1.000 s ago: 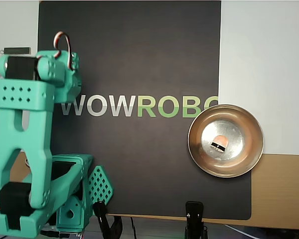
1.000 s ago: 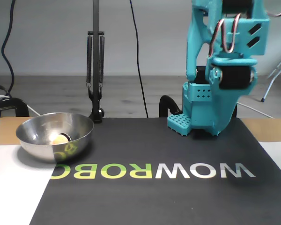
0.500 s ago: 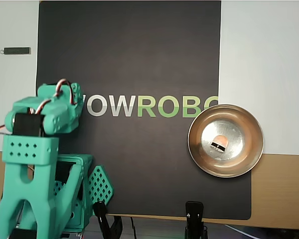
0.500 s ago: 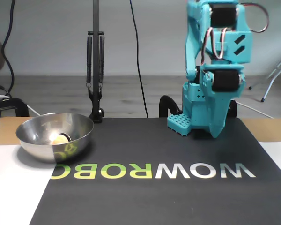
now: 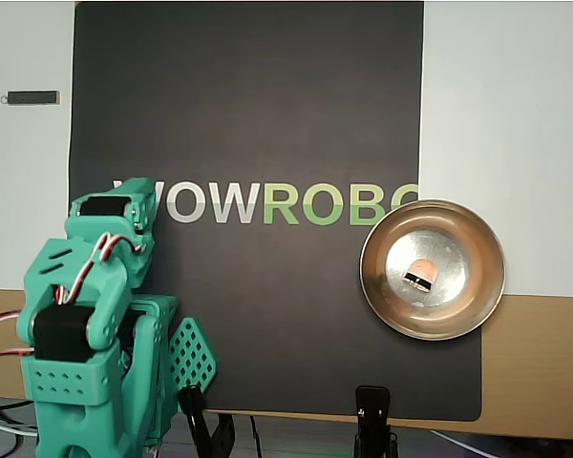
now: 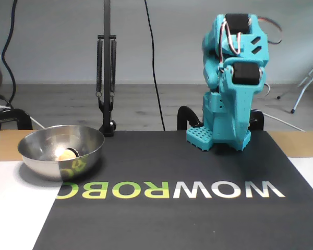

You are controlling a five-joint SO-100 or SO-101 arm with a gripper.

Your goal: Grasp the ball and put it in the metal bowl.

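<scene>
The small orange-peach ball (image 5: 422,270) lies at the bottom of the metal bowl (image 5: 371,286), which sits at the right edge of the black mat in the overhead view. In the fixed view the ball (image 6: 68,154) shows just above the bowl's (image 6: 44,165) near wall at the left. The teal arm (image 5: 86,315) is folded over its base at the lower left, far from the bowl. My gripper (image 6: 239,146) points down at the mat in front of the base. Its fingers look pressed together, with nothing held.
The black mat (image 5: 267,114) with WOWROBO lettering covers the table's middle. Black clamps (image 5: 372,412) grip the mat's near edge. A small dark bar (image 5: 31,96) lies on the white surface at upper left. A lamp stand (image 6: 107,78) and cables rise behind the bowl.
The arm has folded down and back toward its base, and the gripper has turned but barely shifted. Ball and bowl have not moved.
</scene>
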